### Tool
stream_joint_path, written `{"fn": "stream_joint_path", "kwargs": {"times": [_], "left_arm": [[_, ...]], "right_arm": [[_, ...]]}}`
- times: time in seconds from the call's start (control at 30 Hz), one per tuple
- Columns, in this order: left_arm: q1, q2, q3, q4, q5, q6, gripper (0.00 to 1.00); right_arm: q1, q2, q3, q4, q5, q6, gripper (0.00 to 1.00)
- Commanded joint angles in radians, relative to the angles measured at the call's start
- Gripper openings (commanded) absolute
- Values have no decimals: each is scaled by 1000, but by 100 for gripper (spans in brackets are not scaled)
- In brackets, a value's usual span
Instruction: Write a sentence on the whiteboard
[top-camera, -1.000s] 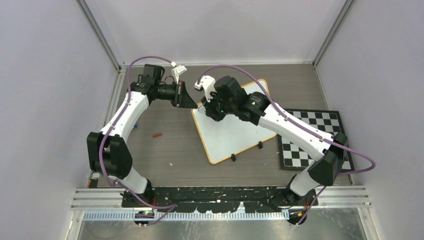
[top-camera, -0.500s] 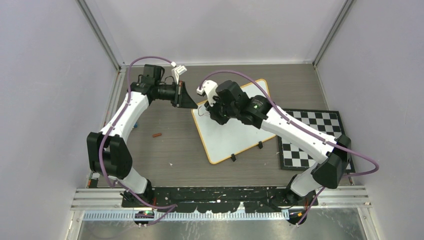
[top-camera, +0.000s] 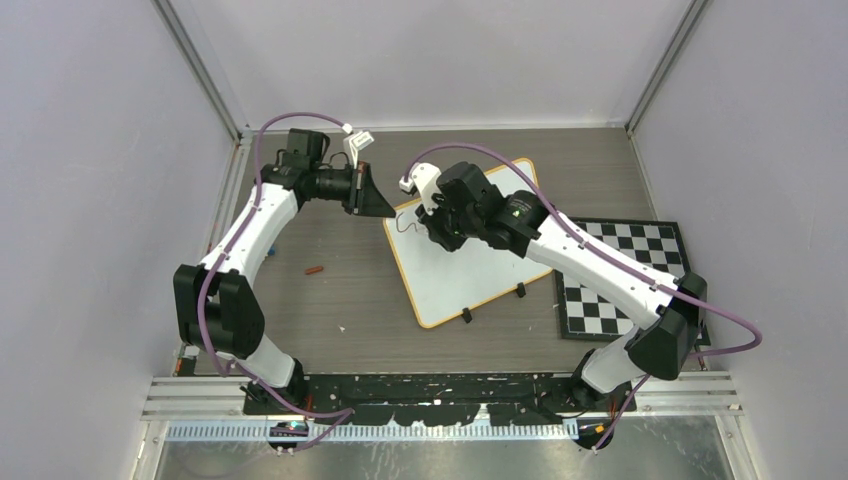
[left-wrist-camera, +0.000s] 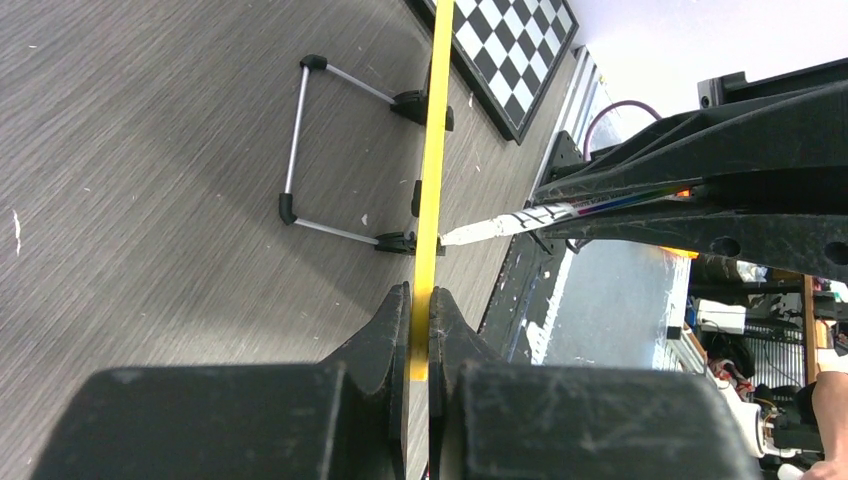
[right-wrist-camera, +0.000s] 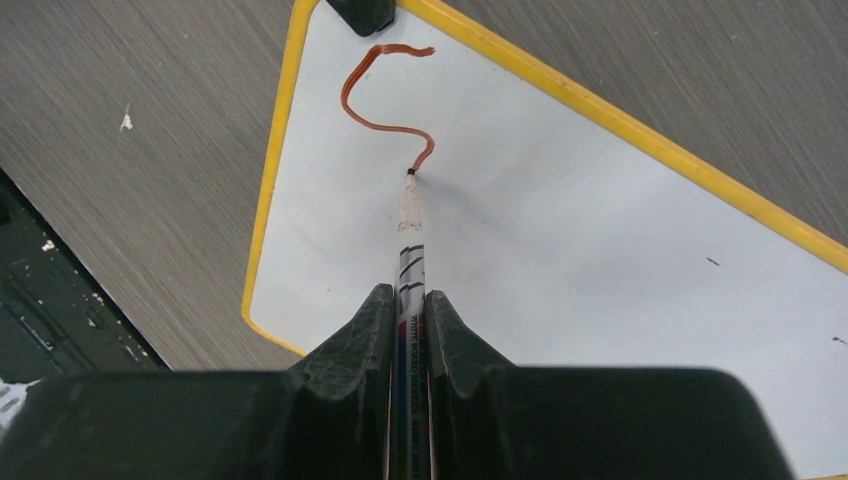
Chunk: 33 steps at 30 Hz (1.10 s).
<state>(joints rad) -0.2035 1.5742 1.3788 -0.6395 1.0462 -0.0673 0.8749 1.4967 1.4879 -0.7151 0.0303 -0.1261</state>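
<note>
Right end effector (right-wrist-camera: 408, 300) clamped on white marker (right-wrist-camera: 410, 240), tip touching tilted white yellow-rimmed whiteboard (right-wrist-camera: 600, 250) held above grey counter (right-wrist-camera: 130, 80), at end of red S-stroke (right-wrist-camera: 375, 110). Left end effector (left-wrist-camera: 421, 300) pinches rim at that corner. Blank board lies rightward along its long edge.

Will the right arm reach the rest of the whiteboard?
Probably yes. The marker in the right gripper touches the whiteboard, and the white beyond the red squiggle is bare. The left gripper only clamps its rim.
</note>
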Motion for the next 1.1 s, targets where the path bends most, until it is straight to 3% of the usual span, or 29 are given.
{"fn": "stream_joint_path", "kwargs": {"times": [0.0,0.47,1.07], "left_arm": [[-3,-35,0,13,-5,-8,0],[-3,-42,-9,12,-8,0,0],[-4,-50,-10,9,-17,4,0]], "right_arm": [[15,-4,-1,-17,-55,-9,0],[53,68,121,-55,-119,3,0],[25,8,86,-78,-46,-37,0]]}}
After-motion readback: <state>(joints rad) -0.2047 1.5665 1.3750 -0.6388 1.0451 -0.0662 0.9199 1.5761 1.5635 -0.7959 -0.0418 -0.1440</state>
